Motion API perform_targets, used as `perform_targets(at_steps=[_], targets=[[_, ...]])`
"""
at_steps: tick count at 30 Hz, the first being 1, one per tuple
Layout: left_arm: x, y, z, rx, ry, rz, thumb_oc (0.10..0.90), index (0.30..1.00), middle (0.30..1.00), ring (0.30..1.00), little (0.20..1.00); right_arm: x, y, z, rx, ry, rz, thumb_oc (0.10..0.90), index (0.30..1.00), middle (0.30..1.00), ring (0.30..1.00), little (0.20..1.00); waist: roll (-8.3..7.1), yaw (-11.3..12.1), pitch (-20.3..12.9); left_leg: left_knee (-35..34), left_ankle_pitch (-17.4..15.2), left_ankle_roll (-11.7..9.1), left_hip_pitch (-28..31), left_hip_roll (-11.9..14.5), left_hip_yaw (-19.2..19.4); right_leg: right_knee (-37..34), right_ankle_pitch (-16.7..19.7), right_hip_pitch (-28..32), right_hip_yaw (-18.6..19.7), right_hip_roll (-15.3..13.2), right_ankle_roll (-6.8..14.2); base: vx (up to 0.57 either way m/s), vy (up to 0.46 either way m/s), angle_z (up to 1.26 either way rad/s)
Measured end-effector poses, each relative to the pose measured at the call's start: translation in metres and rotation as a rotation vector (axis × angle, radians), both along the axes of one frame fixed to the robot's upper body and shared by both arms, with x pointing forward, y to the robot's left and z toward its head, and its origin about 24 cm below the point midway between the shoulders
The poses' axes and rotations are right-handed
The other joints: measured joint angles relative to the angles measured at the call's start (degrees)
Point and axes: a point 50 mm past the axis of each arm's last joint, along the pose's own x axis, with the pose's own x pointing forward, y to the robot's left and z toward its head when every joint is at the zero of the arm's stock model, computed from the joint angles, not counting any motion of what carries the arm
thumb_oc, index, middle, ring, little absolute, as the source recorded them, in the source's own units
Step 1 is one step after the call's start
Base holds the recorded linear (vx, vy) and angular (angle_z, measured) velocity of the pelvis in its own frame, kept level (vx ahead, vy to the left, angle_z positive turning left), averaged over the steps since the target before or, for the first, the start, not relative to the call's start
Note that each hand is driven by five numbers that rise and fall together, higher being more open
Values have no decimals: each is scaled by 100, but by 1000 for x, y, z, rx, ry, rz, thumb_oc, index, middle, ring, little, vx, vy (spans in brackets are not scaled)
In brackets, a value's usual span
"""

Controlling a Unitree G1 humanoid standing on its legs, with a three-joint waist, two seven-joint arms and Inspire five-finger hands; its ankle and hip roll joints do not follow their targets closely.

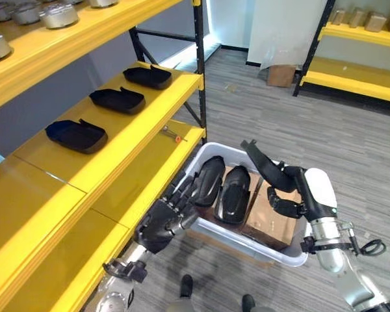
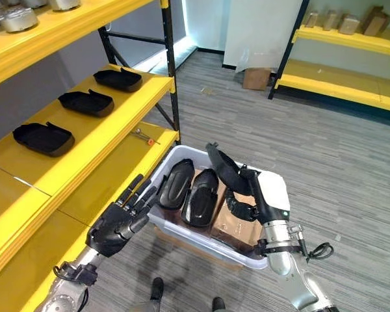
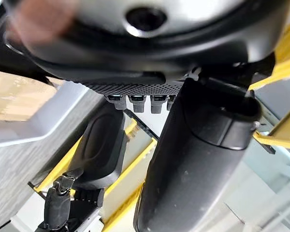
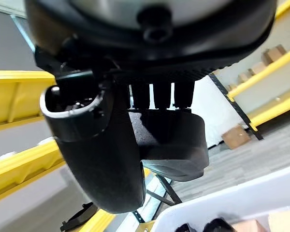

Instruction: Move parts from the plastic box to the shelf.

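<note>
Right hand (image 2: 247, 198) curled round black part (image 2: 224, 168) above plastic box (image 2: 270, 257), two more parts (image 2: 190, 192) inside w/ cardboard (image 2: 231, 227), left hand (image 2: 120, 224) fingers straight at box's shelf-side rim, three parts (image 2: 84, 102) on yellow shelf (image 2: 110, 133).

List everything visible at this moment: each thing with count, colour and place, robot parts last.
Plastic box: one, white, on brown cardboard by the shelf.
Parts in box: two, black, side by side.
Cardboard block: one, brown, in the box.
Shelves: two, yellow, one near, one far.
Parts on shelf: three, black, in a row.
Metal parts: several, grey, top level.
Cardboard box: one, brown, on the far floor.
Left robot hand: fingers straight, at the box's edge.
Right robot hand: curled round a black part above the box.
</note>
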Motion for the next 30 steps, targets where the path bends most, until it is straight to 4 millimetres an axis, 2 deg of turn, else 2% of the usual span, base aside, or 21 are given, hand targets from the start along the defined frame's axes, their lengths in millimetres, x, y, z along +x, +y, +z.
perform_targets(at_steps=[1,2,3,4,6,8,9,10,11,12,13,14,15,16,17,18,19,20,23,25,30], targets=[[3,-4,1,-9,-10,-13,900,1000,1000,1000,1000,-6,-7,-4,1,16,-33,400,300,300,300,300,27,-190,-1,-2,155,196,-87,-151,251,-51,-29,148,-383,-126,6,-160,122,143],[4,-7,4,-14,-24,-25,900,1000,1000,1000,1000,-10,-11,-6,1,28,-54,400,300,300,300,300,52,-265,-3,-26,18,428,-124,-159,578,-49,-76,197,-612,-174,6,-150,214,198],[5,-6,8,2,-49,-43,900,1000,1000,1000,1000,-16,-13,-12,-3,55,-66,400,300,300,300,300,30,-262,3,-25,-544,663,-213,-44,1527,-42,-75,215,-874,-294,-21,-111,231,150],[4,-4,11,20,-59,-54,900,1000,1000,1000,1000,-18,-12,-11,-1,53,-63,400,300,300,300,300,-28,-237,23,7,-699,578,-218,-59,1703,-42,-131,180,-868,-389,-49,-59,205,109],[-1,0,13,42,-65,-52,900,1000,1000,1000,1000,-17,-8,-10,7,55,-42,400,300,300,300,300,-113,-170,99,352,-740,692,-217,-85,1959,86,-321,226,-976,-578,-14,-27,187,35],[0,-1,13,41,-65,-50,900,1000,1000,1000,1000,-18,-6,-11,15,64,-34,400,300,300,300,300,-64,-238,72,362,-723,578,-66,-66,2152,274,-424,429,-1132,-637,75,47,292,38],[6,-5,18,38,-94,-55,900,1000,1000,1000,1000,-17,-7,-8,12,53,-32,400,300,300,300,300,-126,-271,79,250,-760,432,2,-158,2356,257,-456,558,-1262,-768,132,26,420,63],[13,-8,24,48,-116,-71,900,1000,1000,1000,1000,-17,-7,-8,21,50,-33,400,300,300,300,300,-254,-389,93,296,-945,307,3,-145,2828,170,-422,684,-1545,-969,168,-2,345,98],[21,-11,31,53,-152,-91,900,1000,1000,1000,1000,-16,-8,-6,28,44,-32,400,300,300,300,300,-368,-536,117,540,-992,512,-24,-125,3092,232,-458,712,-1715,-1096,209,5,298,89],[26,-14,37,44,-180,-92,900,1000,1000,1000,1000,-15,-8,-4,26,36,-30,400,300,300,300,300,-389,-509,129,806,-978,641,-32,-88,3054,379,-508,655,-1698,-1170,243,74,305,56],[27,-15,38,39,-191,-86,900,1000,1000,1000,1000,-14,-8,-3,26,29,-27,400,300,300,300,300,-337,-533,99,905,-927,604,-18,-48,3114,458,-526,655,-1696,-1162,254,65,241,30],[29,-16,39,39,-191,-83,900,1000,1000,1000,1000,-13,-7,-3,37,27,-28,400,300,300,300,300,-328,-616,84,922,-749,589,3,-154,3013,609,-526,706,-1713,-1220,252,133,438,46],[31,-16,39,38,-179,-61,900,1000,1000,1000,1000,-13,-4,-5,78,30,-28,400,300,300,300,300,-399,-649,90,710,-696,669,208,-357,2889,1166,-505,556,-1716,-1437,225,133,444,60],[31,-14,36,41,-167,-36,900,1000,1000,1000,1000,-12,2,-6,125,28,-26,400,300,300,300,300,-375,-646,91,452,-715,803,377,-436,2788,1364,-795,380,-1563,-1397,183,158,566,60],[32,-11,33,49,-143,-5,900,1000,1000,1000,1000,-8,12,-7,154,26,7,400,300,300,300,300,-383,-602,87,202,-677,847,582,-566,2690,924,-800,324,-1497,-1207,80,100,427,45],[32,-9,33,56,-138,0,900,1000,1000,1000,1000,-7,16,-6,159,21,23,400,300,300,300,300,-416,-531,76,170,-688,852,620,-648,2686,705,-657,269,-1459,-1119,36,81,379,58],[29,-8,31,54,-130,2,900,1000,1000,1000,1000,-7,19,-4,165,14,33,400,300,300,300,300,-405,-490,70,152,-719,865,657,-760,2582,685,-470,372,-1435,-1138,270,59,297,34],[23,-3,29,49,-125,18,900,1000,1000,1000,1000,-6,23,-1,176,2,49,400,300,300,300,300,-389,-359,70,132,-778,835,666,-811,2584,692,-450,379,-1466,-1182,293,49,251,33],[15,9,23,51,-94,63,900,1000,1000,1000,1000,-3,32,4,181,-8,101,400,300,300,300,300,-392,-143,66,137,-764,853,670,-885,2467,804,-344,398,-1634,-1252,217,25,269,26],[12,15,22,68,-83,75,900,1000,1000,1000,1000,2,35,9,177,-23,122,400,300,300,300,300,-388,58,66,139,-797,914,684,-929,2323,1266,-285,273,-1755,-1347,164,33,315,41],[6,27,21,78,-85,110,900,1000,1000,1000,1000,5,37,13,169,-41,131,400,300,300,300,300,-396,321,68,110,-872,1020,833,-1071,2089,2083,-217,111,-1875,-1660,247,-3,182,26]])
